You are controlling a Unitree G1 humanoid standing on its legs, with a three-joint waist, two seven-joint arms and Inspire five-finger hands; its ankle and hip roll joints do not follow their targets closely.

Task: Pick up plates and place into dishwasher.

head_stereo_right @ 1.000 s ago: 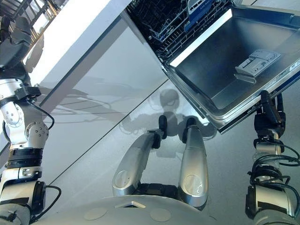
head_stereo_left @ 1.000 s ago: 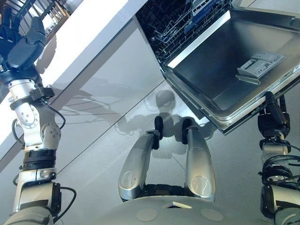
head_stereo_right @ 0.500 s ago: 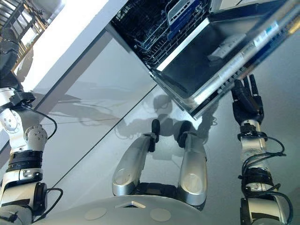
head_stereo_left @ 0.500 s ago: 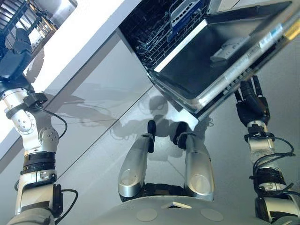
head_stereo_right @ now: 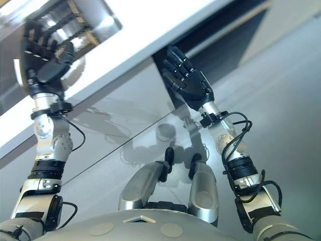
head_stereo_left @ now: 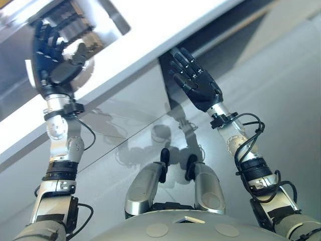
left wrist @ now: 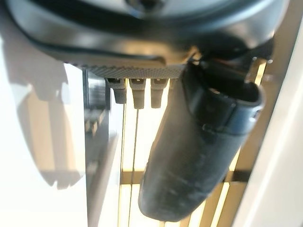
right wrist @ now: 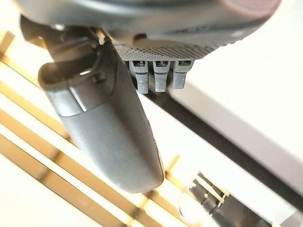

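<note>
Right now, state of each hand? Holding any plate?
Left hand: open, fingers relaxed, raised over the white counter, holding nothing.
Right hand: open, fingers straight, raised in front of the cabinet front, holding nothing.

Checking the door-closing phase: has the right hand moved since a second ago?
Yes. The right hand has risen from low beside the dishwasher door to the white counter edge, fingers straight.
</note>
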